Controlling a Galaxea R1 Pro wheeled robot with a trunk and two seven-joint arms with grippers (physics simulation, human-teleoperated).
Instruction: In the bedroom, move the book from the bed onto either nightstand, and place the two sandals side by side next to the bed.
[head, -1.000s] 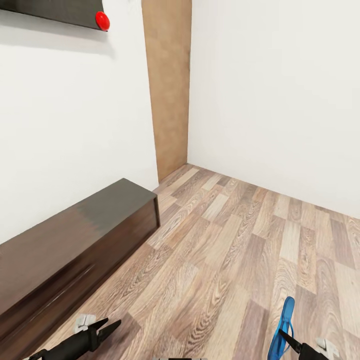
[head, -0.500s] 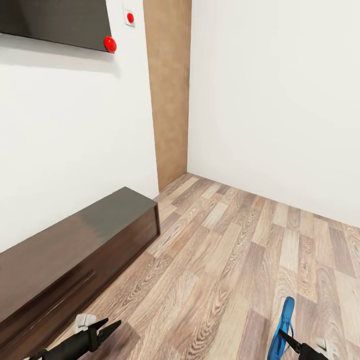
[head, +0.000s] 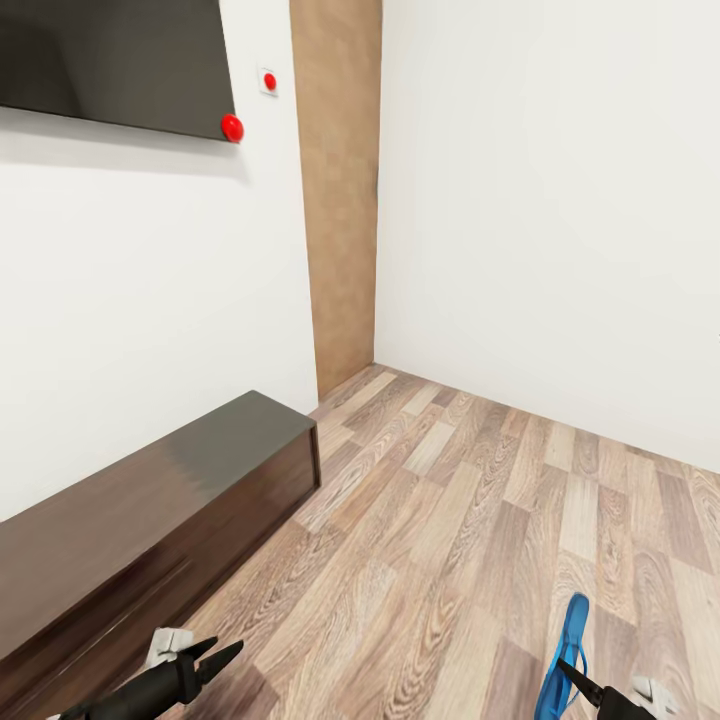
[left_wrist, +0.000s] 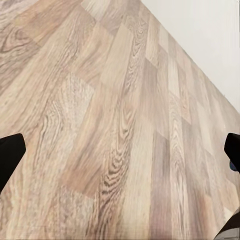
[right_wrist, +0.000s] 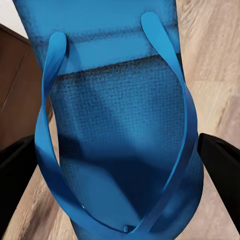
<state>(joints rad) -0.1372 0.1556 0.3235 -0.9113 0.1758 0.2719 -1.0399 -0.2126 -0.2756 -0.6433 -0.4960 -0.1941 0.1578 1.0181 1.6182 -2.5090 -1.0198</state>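
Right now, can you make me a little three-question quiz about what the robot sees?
1. True or false: the right gripper holds a blue sandal.
2. What stands along the wall by the robot's left arm? A) a bed B) a long dark cabinet C) a nightstand
3. Fill in: the left gripper hangs over the wood-plank ____ with nothing between its fingers.

Key
1. True; in the right wrist view the sandal sits between the fingers.
2. B
3. floor
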